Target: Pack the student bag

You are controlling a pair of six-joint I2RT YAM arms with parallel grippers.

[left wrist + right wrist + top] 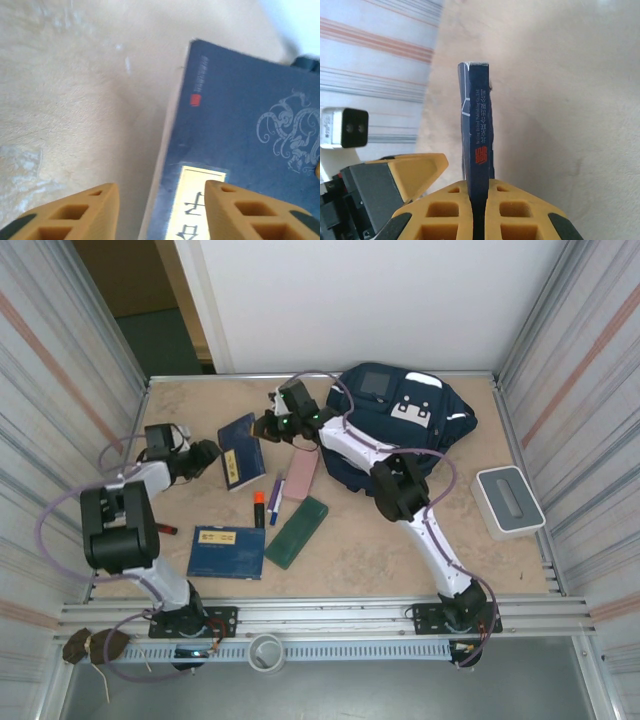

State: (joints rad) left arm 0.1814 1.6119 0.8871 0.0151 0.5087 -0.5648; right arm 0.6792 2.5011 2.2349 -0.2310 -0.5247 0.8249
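Student bag point(440, 425) check. My left gripper point(161, 195): fingers apart, straddling the edge of the dark blue book point(240, 110). My right gripper point(479, 192): clamped on that book's spine. Beyond both, the bag lies at the table's point(420, 550) far edge, right of centre.

Top external: high behind the near edge, facing down and forward; whole desk point(400, 540) in frame, seen from far off. Left wrist: low over the desk, looking out between its own jaws, very near the dark blue book point(240, 115). Right wrist: equally close, sighting along its jaws at that book's spine point(479, 130). All three views share the book.
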